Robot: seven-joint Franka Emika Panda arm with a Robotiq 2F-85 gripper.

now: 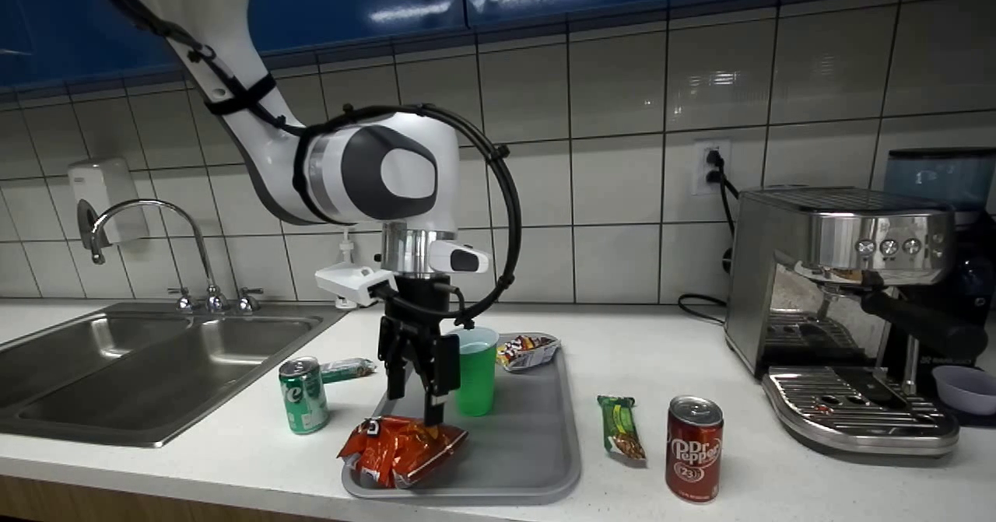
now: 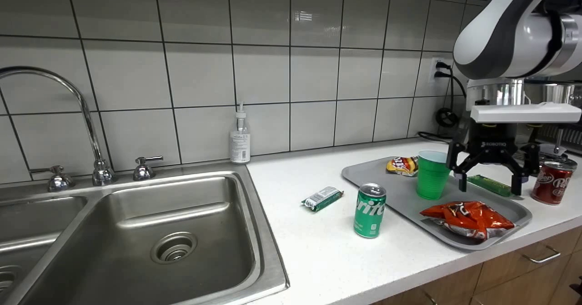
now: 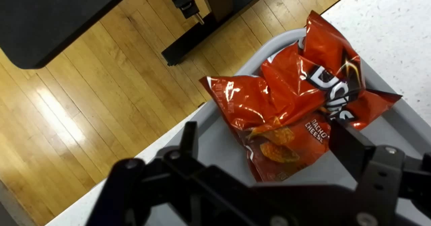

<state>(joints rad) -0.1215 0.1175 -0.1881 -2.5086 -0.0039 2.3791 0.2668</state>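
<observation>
Wrist view. My jaws stand wide apart and grip nothing; below them and ahead of the gap lies one red chip bag (image 3: pixel 286 111), crumpled, printed face up, at a rounded corner of one gray tray (image 3: pixel 222 155). One of my fingers (image 3: pixel 352 148) overlaps the bag's edge in this view; whether it touches, I cannot tell. I judge the step in hand to be poising at this bag, though the pose alone does not settle approach or retreat. A grasp from here would call for centring my jaws over the bag, lowering them and closing gently, since the slack film seems apt to crush or slip.

In an exterior view, one green cup (image 1: pixel 476 382) stands upright on the tray just beside my jaws, and one snack packet (image 1: pixel 529 351) lies beyond them, toward the tray's far edge. On the bench (image 1: pixel 654 351), to either side of my jaws, stand two cans: one Sprite can (image 1: pixel 304 397), one Dr Pepper can (image 1: pixel 694 452). Two wrapped bars lie there as well: a green-and-white bar (image 1: pixel 348 369) behind the Sprite can, a green bar (image 1: pixel 619 429) between my jaws and the Dr Pepper can.

In an exterior view, the spread of my jaws shows plainly, part of the green bar visible through the gap; the bag lies lower, nearer the camera. One pump bottle (image 2: pixel 240 141) stands well apart from my jaws, at the rear corner of one two-basin sink (image 2: pixel 269 250).
</observation>
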